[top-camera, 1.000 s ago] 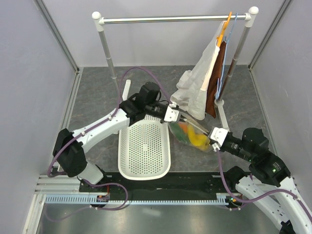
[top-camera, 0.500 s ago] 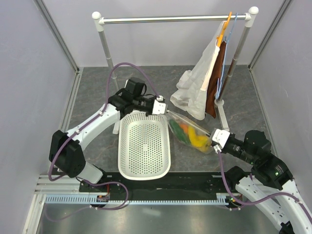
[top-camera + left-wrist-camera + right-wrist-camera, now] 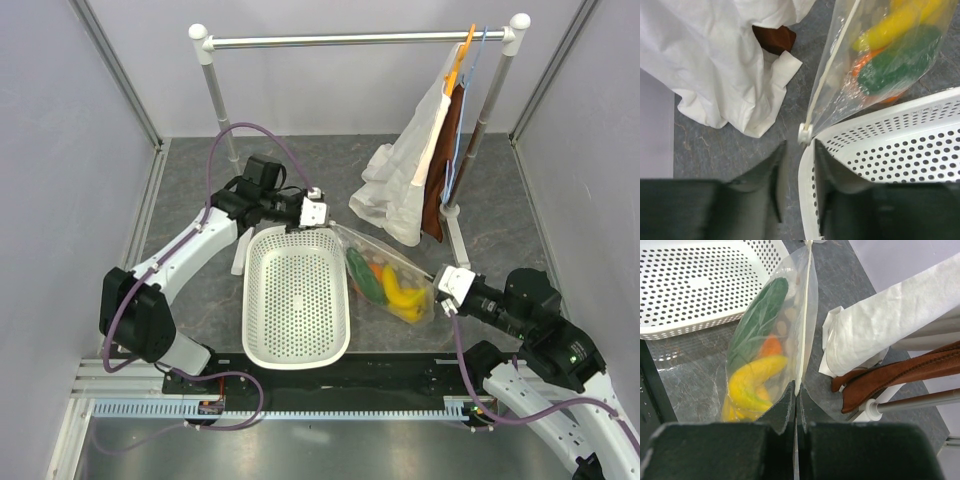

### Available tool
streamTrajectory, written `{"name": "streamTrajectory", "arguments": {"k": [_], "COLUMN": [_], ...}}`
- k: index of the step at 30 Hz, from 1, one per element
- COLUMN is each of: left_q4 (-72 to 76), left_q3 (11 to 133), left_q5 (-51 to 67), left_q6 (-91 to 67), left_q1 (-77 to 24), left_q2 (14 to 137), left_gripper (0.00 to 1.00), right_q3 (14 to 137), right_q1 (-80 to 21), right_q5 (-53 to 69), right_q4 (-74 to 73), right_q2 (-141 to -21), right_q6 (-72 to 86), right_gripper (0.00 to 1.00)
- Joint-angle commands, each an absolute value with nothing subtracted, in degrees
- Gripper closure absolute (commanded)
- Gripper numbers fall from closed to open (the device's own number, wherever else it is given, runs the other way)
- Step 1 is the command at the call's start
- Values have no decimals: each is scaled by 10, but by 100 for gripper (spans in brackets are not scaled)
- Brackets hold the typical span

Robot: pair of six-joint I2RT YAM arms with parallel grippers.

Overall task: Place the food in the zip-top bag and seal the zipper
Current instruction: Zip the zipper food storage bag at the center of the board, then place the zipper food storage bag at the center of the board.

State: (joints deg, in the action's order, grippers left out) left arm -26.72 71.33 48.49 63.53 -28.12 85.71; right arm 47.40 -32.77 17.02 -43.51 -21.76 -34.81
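Note:
The dotted zip-top bag point(image 3: 392, 286) lies right of the white basket point(image 3: 247, 300) with the food inside: green cucumber point(image 3: 760, 322), orange point(image 3: 771, 346) and yellow banana point(image 3: 752, 380). The zipper point(image 3: 804, 315) runs as a straight white strip along the bag's top edge. Its white end piece point(image 3: 805, 133) is up in the air above the basket's far right corner. My left gripper point(image 3: 799, 146) is open just behind that piece, its jaws well above the rim and holding nothing. My right gripper point(image 3: 796, 396) is shut on the zipper's near end.
A white cloth point(image 3: 398, 185) and a brown cloth point(image 3: 436, 205) hang from the rack point(image 3: 350, 40) at the back right, reaching the floor close behind the bag. The rack's left post point(image 3: 222, 110) stands behind my left arm.
My left gripper has travelled left along the zipper to the bag's far end above the basket rim and opened, letting go. The bag has sunk lower beside the basket.

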Motion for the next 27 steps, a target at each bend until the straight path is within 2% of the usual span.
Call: {"name": "streamTrajectory", "arguments": {"k": [1, 3, 6, 16, 27], "left_q4": [-268, -258, -251, -237, -305], "left_q3": [752, 760, 763, 803, 760], "left_q5": [518, 530, 526, 505, 474], "left_q6": [604, 573, 556, 531, 584], "left_q1": [-272, -293, -337, -453, -463], "left_q2": [830, 817, 808, 855, 871], "left_gripper": [48, 36, 33, 36, 42], "right_q3": [512, 513, 514, 535, 538], "right_q1": [-329, -329, -329, -329, -329], "right_q5": [192, 200, 208, 234, 220], "right_q4": [-432, -430, -430, -435, -429], "right_q2": [-228, -231, -237, -261, -250], "right_q6": [-351, -348, -351, -356, -345], "right_gripper": [100, 100, 100, 100, 100]}}
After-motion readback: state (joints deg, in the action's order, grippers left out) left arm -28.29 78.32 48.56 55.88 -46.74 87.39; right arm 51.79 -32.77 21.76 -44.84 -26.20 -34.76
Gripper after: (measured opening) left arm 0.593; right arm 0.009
